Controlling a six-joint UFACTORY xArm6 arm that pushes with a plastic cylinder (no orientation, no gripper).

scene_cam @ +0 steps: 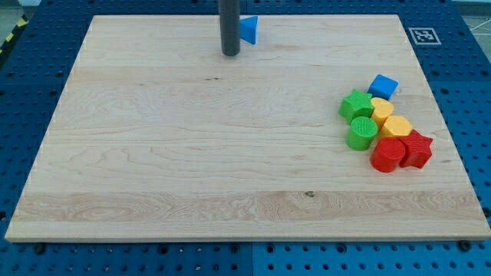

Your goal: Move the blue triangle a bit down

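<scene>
while our rod carries no jaws to open or close, my tip (230, 54) rests just beside the blue triangle (248, 30).
the triangle lies at our two o'clock, near the board's (192, 153) top edge; to push it toward six we judge we must get above it. other blocks cluster well apart at four o'clock, obstructing nothing.

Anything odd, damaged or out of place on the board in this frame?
Nothing looks damaged or spilled. The blue triangle sits alone near the board's top edge, just to the view's right of my tip, while the other blocks are bunched at the view's right; the outermost is a red star.
</scene>
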